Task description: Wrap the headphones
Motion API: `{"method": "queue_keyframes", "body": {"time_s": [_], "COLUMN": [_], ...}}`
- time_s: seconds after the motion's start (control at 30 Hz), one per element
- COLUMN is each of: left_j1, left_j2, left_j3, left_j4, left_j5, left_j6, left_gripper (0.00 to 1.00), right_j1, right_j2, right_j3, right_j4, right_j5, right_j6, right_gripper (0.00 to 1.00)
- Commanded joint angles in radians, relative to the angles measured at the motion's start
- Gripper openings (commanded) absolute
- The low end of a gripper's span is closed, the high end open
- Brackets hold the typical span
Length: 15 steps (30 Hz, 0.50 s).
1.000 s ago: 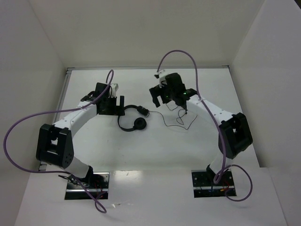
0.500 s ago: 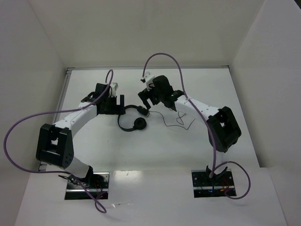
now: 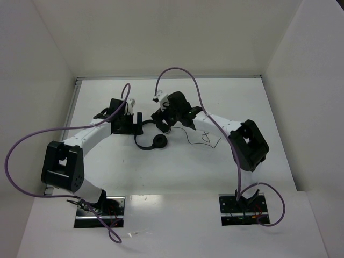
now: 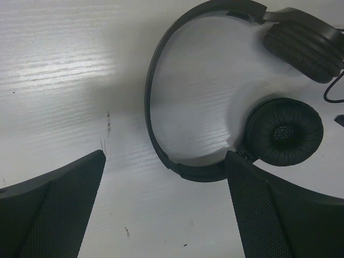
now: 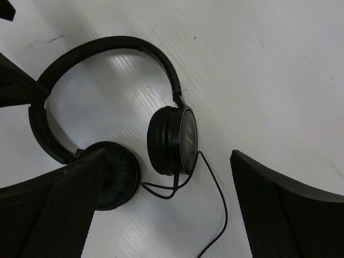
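The black headphones lie flat on the white table between my two grippers. In the left wrist view the headband arcs ahead, one ear pad faces up and the other cup lies beyond. My left gripper is open and empty, just short of the headband, in the top view at its left side. My right gripper is open and empty above the on-edge ear cup; in the top view it hangs over that cup. The thin cord trails right.
White walls close in the table at left, back and right. Purple arm cables loop over both arms. The left gripper's finger shows at the top left of the right wrist view, close to the headband.
My right arm has swung left, from above the loose cord to above the headphones' ear cup. The left arm has barely shifted. The headphones have not moved.
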<state>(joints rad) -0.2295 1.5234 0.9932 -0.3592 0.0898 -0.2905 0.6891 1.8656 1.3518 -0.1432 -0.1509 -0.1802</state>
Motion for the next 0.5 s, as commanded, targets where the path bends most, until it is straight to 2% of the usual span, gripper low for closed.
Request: {"method": "queue_keyframes", "body": {"time_s": [0.0,0.33,0.47], "left_j1": [0.004,0.004,0.004], "left_j2": [-0.023,-0.032,-0.032], "left_j3": [-0.008,0.010,-0.001], "left_j4": [0.065,0.042,0.042], "left_j5": [0.010,0.008,0.022], "left_j6": [0.013,0.013,0.013], "left_gripper": [1.00,1.00,1.00], "right_j1": [0.009,0.009,0.009], "right_j2": [0.059,0.130,0.130], "right_j3": [0.039,0.020,0.007], "right_j4": [0.044,0.097,0.111], "right_j5": [-0.007,-0.019,-0.010], "right_j6": [-0.002,-0.002,-0.011], "right_gripper": [1.00,1.00,0.87]}}
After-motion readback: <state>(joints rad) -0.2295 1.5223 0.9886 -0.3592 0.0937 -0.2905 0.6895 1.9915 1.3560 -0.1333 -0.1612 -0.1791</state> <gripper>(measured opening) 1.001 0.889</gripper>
